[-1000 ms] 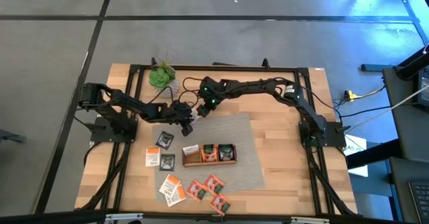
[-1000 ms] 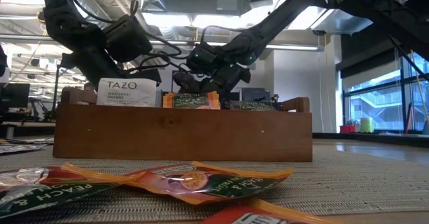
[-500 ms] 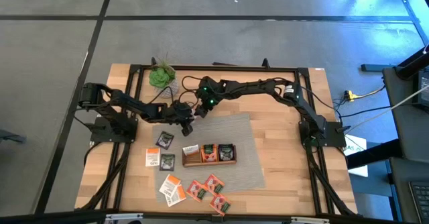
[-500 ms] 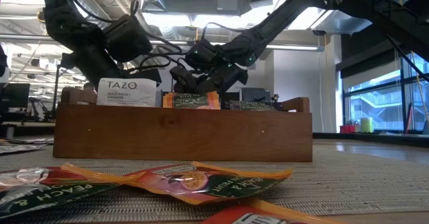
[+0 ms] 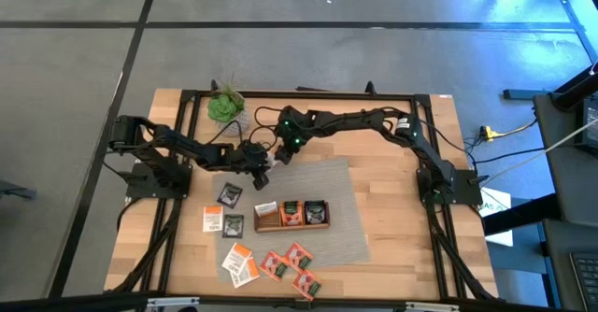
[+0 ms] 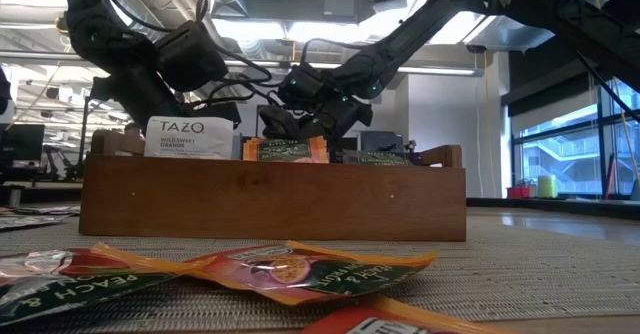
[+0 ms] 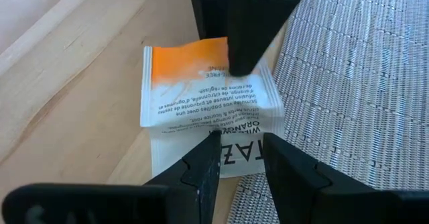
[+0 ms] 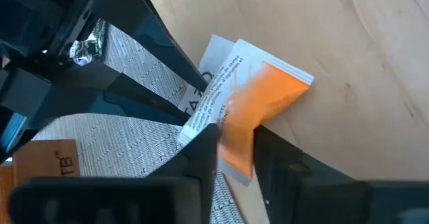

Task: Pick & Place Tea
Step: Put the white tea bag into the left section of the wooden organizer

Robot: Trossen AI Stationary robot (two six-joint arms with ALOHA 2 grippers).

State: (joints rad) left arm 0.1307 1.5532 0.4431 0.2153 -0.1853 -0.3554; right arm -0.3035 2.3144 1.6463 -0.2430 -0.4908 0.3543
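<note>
At the near edge of the wooden table, red tea sachets lie scattered on the front of the grey woven mat, and just left of them white-and-orange sachets rest on the mat's front left corner. Farther in, the brown wooden tray stands on the mat with sachets upright in its three compartments: a white one at the left, an orange one in the middle, a dark one at the right. Left of the tray, off the mat, a white sachet lies beside two dark sachets, one near it and one a little farther back. Beyond the tray, at the mat's far left corner, the two grippers meet over a single white-and-orange sachet. The left gripper reaches in from the left, its fingers set narrow on the sachet's white end, which overlaps the mat's edge. The right gripper comes from the far right, and its fingers pinch the sachet's orange end, which is crumpled and bent up off the wood. So the sachet is held between both grippers, half over the wood, half over the mat. At the table's far left corner, a small green plant stands in its pot, well apart from the tea.
</note>
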